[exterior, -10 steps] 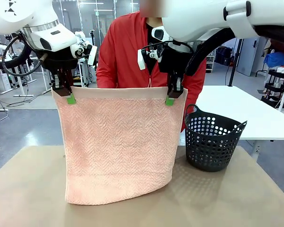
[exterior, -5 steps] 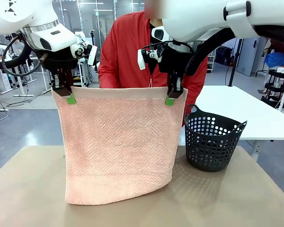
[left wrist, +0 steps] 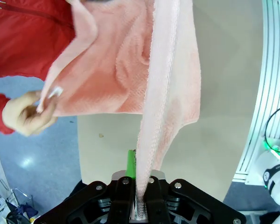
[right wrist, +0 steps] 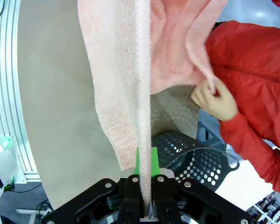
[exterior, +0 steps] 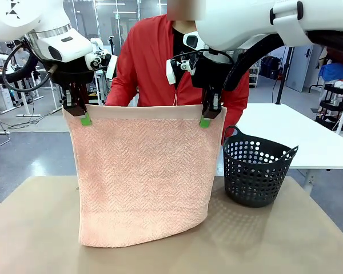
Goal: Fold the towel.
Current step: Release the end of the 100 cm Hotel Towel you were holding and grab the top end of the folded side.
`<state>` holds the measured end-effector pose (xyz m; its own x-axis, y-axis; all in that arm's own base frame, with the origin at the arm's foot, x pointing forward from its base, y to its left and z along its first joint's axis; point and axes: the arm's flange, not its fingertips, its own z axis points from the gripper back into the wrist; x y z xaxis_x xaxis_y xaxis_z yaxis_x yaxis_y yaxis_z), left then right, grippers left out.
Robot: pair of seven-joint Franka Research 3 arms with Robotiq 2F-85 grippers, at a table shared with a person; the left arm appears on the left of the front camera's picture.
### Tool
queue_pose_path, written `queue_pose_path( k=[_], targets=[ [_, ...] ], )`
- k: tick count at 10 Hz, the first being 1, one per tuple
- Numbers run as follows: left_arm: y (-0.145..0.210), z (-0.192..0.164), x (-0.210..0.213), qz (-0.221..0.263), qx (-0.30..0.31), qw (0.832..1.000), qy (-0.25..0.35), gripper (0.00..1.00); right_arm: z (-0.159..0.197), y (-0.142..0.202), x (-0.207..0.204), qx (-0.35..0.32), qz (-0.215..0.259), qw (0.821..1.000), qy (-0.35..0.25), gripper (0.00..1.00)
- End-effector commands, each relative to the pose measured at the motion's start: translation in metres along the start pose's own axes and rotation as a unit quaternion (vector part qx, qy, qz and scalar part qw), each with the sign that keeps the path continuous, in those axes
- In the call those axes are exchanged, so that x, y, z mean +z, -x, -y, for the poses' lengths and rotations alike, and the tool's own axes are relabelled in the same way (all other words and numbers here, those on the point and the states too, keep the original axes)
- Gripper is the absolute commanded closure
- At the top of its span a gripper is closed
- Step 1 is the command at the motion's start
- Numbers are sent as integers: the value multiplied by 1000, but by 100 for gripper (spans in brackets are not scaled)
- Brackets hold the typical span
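The salmon-pink towel [exterior: 143, 177] hangs upright between both arms, its lower edge resting on the brown table [exterior: 274, 240]. My left gripper [exterior: 80, 114] is shut on the top left corner, my right gripper [exterior: 208, 117] on the top right corner. In the left wrist view the towel [left wrist: 163, 93] runs up out of the shut left gripper [left wrist: 140, 186]. A person's hand [left wrist: 28, 112] pinches a far corner with a white label. In the right wrist view the towel [right wrist: 126, 79] rises from the shut right gripper [right wrist: 144, 186], and another hand [right wrist: 214, 100] grips a far fold.
A black perforated basket [exterior: 257, 171] stands on the table just right of the towel, below my right arm. The person in a red jacket [exterior: 148, 63] stands close behind the towel. A white table [exterior: 291, 137] lies at the back right.
The person behind the towel has shifted a little. Both grippers and the hanging towel stay where they were.
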<state>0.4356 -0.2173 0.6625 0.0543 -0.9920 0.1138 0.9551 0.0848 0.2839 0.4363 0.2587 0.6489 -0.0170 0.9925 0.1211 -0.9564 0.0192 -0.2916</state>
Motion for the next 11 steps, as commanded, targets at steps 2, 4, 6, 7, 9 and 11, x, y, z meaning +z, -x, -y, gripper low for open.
queue_pose_path(
  k=[2, 4, 6, 7, 9, 11],
  targets=[
    [1, 0, 1, 0, 2, 1000, -1, 100, -1, 0, 1, 2, 0, 1000, 1, 100],
    [1, 0, 1, 0, 2, 1000, -1, 100, -1, 0, 1, 2, 0, 1000, 1, 100],
    [1, 0, 1, 0, 2, 1000, -1, 100, -1, 0, 1, 2, 0, 1000, 1, 100],
    [1, 0, 1, 0, 2, 1000, -1, 100, -1, 0, 1, 2, 0, 1000, 1, 100],
    [1, 0, 1, 0, 2, 1000, -1, 100, -1, 0, 1, 2, 0, 1000, 1, 100],
    [1, 0, 1, 0, 2, 1000, -1, 100, -1, 0, 1, 2, 0, 1000, 1, 100]
  ],
)
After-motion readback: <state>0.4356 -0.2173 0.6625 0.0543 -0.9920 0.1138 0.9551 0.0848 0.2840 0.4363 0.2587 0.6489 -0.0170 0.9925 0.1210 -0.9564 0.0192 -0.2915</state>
